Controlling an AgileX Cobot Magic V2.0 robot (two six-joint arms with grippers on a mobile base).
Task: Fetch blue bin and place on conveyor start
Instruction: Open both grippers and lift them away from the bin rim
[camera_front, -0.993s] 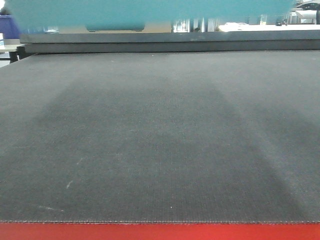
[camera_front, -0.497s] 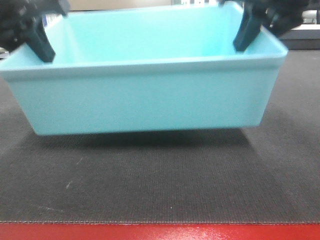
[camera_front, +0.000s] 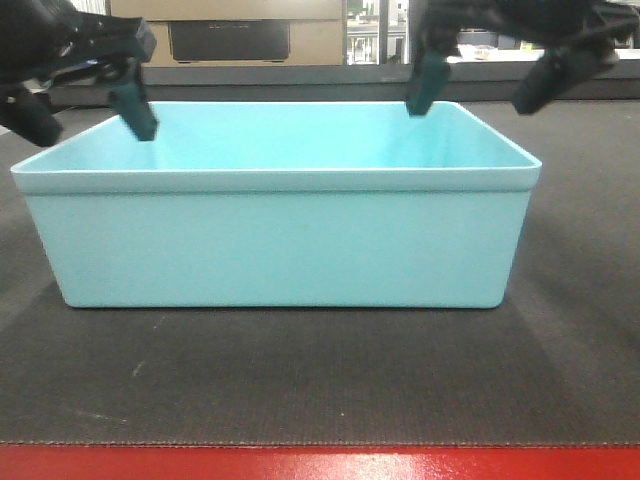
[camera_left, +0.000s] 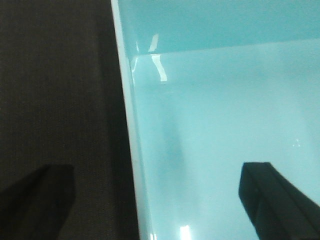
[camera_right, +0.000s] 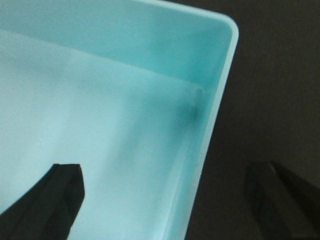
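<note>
**Ana:** Where was the bin?

**Ben:** The bin (camera_front: 280, 240) sat flat on the dark belt (camera_front: 300, 380), in the middle of the frame. It was a little way back from the red strip (camera_front: 320, 465) along the bottom edge. I think it was already put down.

**Ana:** And the grippers?

**Ben:** Both had let go, with their jaws wide apart. The left gripper (camera_front: 95, 135) was at the upper left. One finger was over the inside of the bin and one was outside. The left wall ran between them, with a gap on each side. The right gripper (camera_front: 470, 108) was at the upper right. It sat the same way over the right wall and looked a bit above the rim.

**Ana:** So what was the good way to finish?

**Ben:** Go straight up, I think. Keep the jaws wide and lift both arms together. Then no finger catches the thin rim and drags or tips the bin. Only swing away once the fingers are well over the rim.
</note>
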